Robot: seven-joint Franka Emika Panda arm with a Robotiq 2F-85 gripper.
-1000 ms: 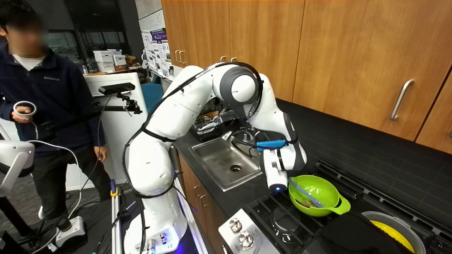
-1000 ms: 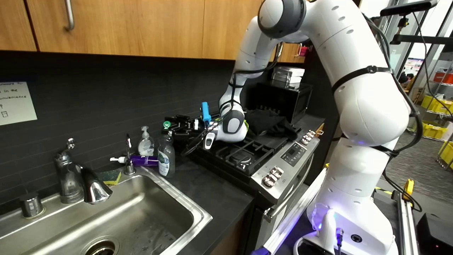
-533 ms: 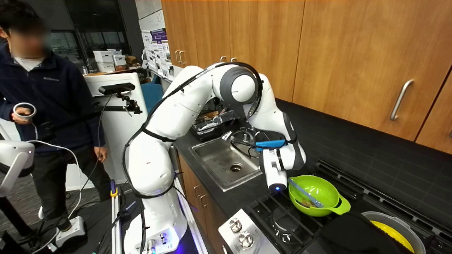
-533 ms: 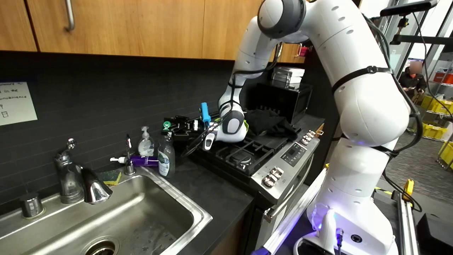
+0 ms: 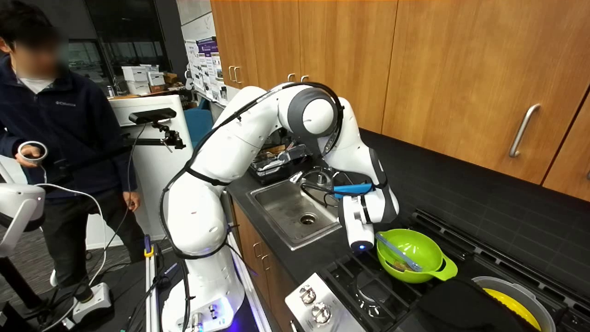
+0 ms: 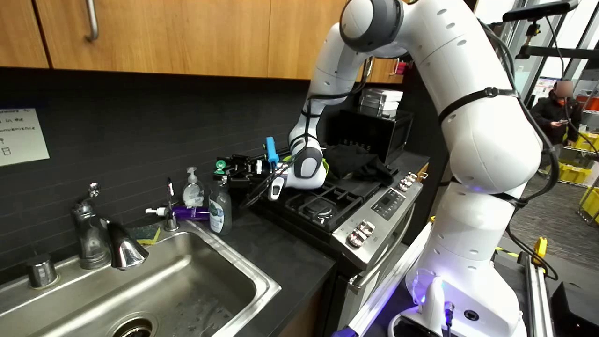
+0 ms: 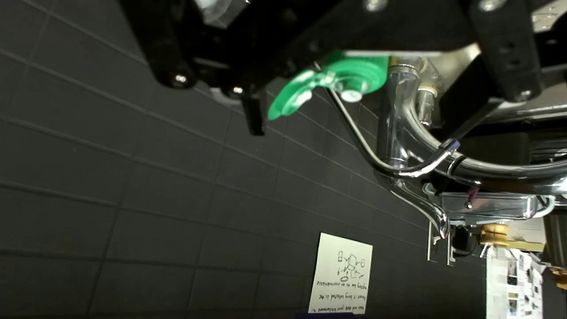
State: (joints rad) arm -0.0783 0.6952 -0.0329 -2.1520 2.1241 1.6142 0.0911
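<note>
Green plastic cap [image 7: 361, 73] curves smoothly near pincer [image 7: 350, 130]

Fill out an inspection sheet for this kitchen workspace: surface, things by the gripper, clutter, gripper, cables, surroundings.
Surface: dark countertop between the steel sink and the stove.
Things by the gripper: green flip cap, lid open; clear labelled bottle just below it in an exterior view. Whether they belong together cannot be told.
Clutter: green bowl on the stove, blue-grey utensil in it; black cloth beside it; purple bottle lying by the sink; pump bottle; sponge.
Gripper: open, fingers either side of the green flip cap in the wrist view; contact unclear.
Cables: black cable strapped along the arm.
Surroundings: wooden cabinets overhead; person holding a controller; handwritten note on the wall.
</note>
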